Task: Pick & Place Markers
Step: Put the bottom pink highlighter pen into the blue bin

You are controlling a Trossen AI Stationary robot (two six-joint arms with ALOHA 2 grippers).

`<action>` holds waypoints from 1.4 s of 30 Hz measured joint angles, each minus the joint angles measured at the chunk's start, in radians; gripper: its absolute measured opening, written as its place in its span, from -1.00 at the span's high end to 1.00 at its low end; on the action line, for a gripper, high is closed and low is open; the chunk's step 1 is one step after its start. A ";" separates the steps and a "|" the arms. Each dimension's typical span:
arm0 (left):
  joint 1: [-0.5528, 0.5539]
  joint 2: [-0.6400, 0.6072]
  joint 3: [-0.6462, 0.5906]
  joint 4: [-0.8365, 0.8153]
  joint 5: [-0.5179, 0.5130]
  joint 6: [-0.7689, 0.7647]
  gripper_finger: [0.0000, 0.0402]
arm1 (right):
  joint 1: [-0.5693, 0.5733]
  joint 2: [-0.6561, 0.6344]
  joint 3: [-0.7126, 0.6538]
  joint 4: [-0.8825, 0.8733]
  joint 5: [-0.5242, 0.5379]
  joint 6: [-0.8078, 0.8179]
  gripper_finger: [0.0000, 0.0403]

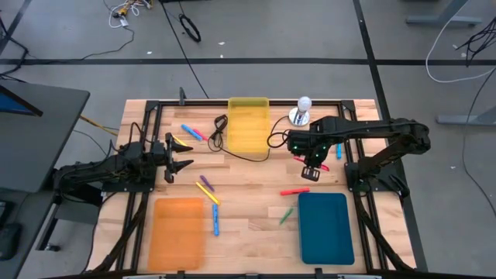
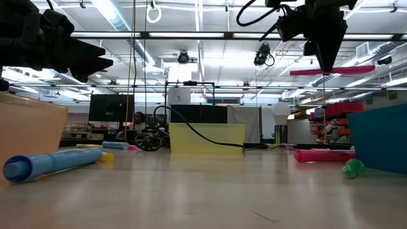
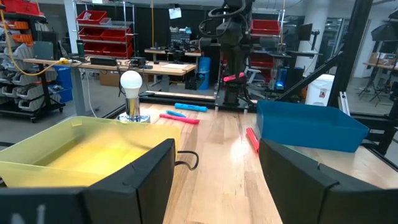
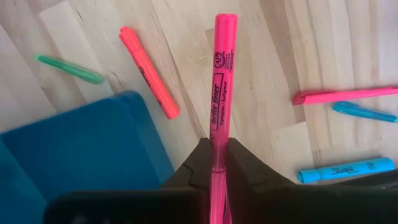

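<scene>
High view, right gripper (image 1: 311,171) clamping pink marker (image 4: 219,93), above teal tray (image 1: 325,229) edge

- Grey floor (image 1: 70,31) around the wooden table (image 1: 248,232) — dark seams and loose cables cross it.
- Ceiling strip lights (image 2: 117,16) glow overhead.
- Shelving with red bins (image 3: 99,25) stands behind — workbenches (image 3: 155,65) nearby.

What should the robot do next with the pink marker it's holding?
Probably carry it over the teal tray and let go there. The right tool is shut on the pink marker and holds it up off the table, as the low view shows. The tray lies close by, just beside and below the marker, so a short move should put it above the tray.
</scene>
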State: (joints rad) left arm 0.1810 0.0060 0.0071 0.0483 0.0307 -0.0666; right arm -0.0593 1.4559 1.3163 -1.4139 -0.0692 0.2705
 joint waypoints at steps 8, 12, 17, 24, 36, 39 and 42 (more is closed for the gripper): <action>0.000 0.000 0.000 0.000 0.000 0.000 -0.19 | 0.000 0.000 0.000 0.000 0.000 -0.024 0.90; 0.000 0.000 0.000 0.000 0.000 0.000 -0.19 | 0.000 0.001 0.000 0.000 0.000 -0.062 0.90; 0.000 0.000 0.000 0.000 0.000 0.000 -0.19 | 0.000 0.008 -0.001 -0.005 0.000 -0.046 0.90; 0.000 0.000 0.000 0.000 0.000 0.000 -0.19 | 0.025 0.008 -0.001 -0.017 0.001 0.014 0.91; 0.000 0.000 0.000 0.000 0.000 0.000 -0.19 | 0.193 0.008 -0.001 -0.030 -0.063 0.409 0.91; 0.000 0.000 0.000 0.000 0.000 0.000 -0.19 | 0.242 0.008 -0.001 -0.030 -0.064 0.549 0.91; 0.000 0.000 0.000 0.000 0.000 0.000 -0.19 | 0.293 0.008 -0.001 -0.024 -0.073 0.677 0.91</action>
State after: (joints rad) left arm 0.1810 0.0063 0.0074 0.0483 0.0307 -0.0666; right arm 0.2335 1.4635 1.3151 -1.4380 -0.1425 0.9479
